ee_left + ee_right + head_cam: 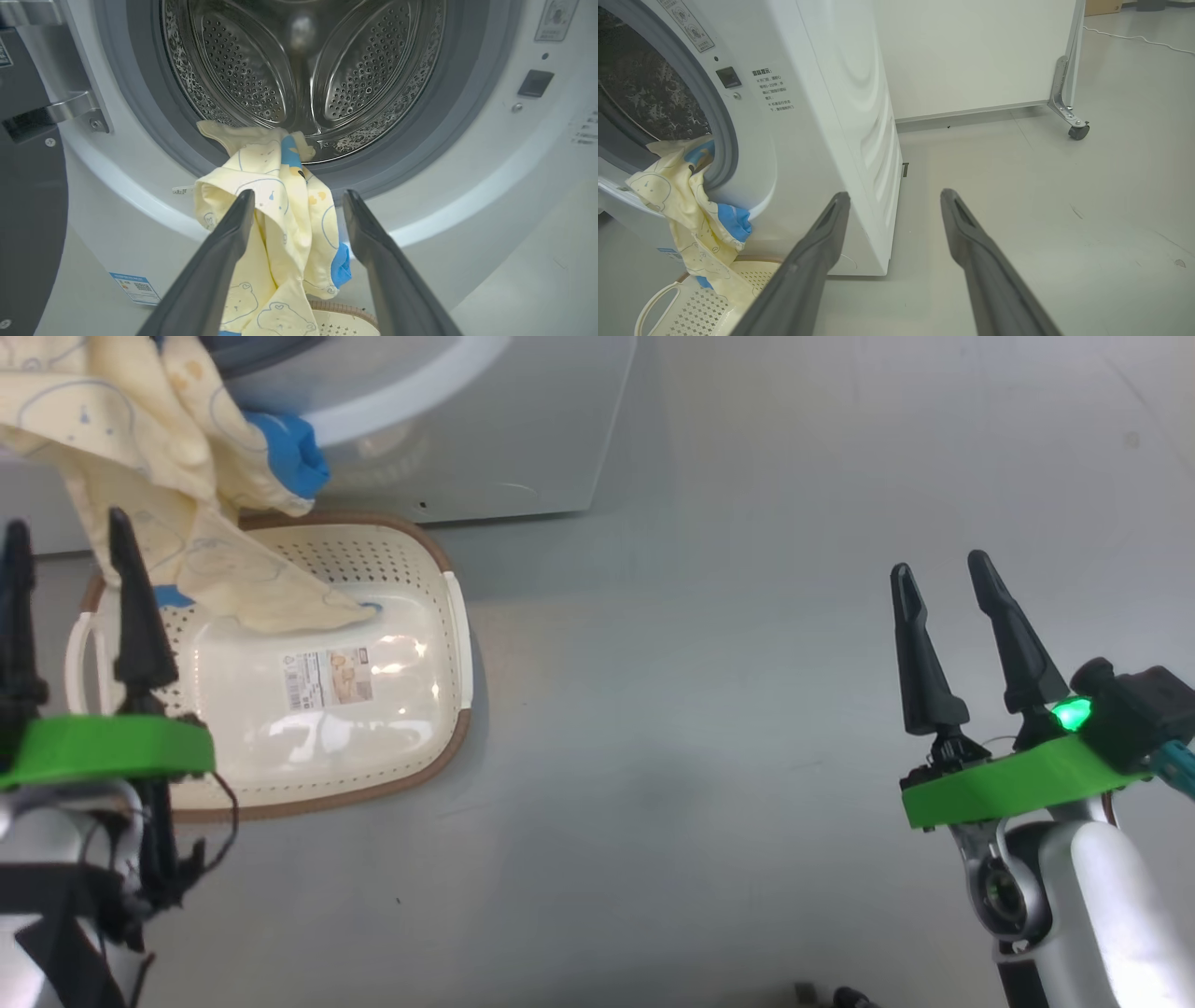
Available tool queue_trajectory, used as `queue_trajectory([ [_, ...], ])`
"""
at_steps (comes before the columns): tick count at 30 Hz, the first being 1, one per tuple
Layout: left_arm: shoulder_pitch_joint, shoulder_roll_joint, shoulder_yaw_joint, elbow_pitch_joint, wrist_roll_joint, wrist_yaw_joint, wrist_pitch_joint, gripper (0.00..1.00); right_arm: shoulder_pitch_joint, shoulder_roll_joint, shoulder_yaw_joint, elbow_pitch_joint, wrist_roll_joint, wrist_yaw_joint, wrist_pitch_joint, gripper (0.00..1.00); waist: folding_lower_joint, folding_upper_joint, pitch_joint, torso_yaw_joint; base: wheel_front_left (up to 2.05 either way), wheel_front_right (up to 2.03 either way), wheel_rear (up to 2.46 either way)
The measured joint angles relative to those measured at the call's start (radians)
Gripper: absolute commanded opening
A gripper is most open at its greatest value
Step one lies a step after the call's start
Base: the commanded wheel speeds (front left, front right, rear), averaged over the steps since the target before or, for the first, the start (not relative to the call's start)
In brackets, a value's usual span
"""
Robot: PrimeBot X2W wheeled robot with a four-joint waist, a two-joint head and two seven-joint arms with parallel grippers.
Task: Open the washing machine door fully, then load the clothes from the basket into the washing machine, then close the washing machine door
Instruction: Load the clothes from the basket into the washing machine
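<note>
The washing machine [467, 186] stands with its steel drum [303, 70] exposed. Its door [28, 224] is swung aside at the left on a metal hinge [70, 109]. Cream-yellow clothes [275, 196] with blue bands hang over the grey gasket, part inside the drum and part trailing down into the basket [392, 747]. The same clothes [159, 457] reach the basket floor in the head view. My left gripper [299, 193] is open just before the hanging cloth, which lies between its spread fingers ungripped. My right gripper [938, 567] is open and holds nothing, over bare floor to the right.
A white panel on a caster wheel [1078, 131] stands behind the washer's right side. A thin cable [1134, 37] lies on the floor far back. Grey floor [700, 663] stretches right of the basket [691, 303].
</note>
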State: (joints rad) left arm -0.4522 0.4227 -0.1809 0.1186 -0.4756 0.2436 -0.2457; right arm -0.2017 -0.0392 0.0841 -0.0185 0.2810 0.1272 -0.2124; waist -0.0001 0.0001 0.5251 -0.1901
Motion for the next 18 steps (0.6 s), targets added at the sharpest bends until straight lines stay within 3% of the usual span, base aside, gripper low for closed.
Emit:
queue_trajectory([
  [18,0.302,-0.107,-0.016,-0.089,0.040,0.004,-0.009,1.00,0.085,0.000,-0.035,-0.040,-0.072,0.000,0.118,1.00,-0.0001,0.0000,-0.196,0.140,0.00,0.00,0.00],
])
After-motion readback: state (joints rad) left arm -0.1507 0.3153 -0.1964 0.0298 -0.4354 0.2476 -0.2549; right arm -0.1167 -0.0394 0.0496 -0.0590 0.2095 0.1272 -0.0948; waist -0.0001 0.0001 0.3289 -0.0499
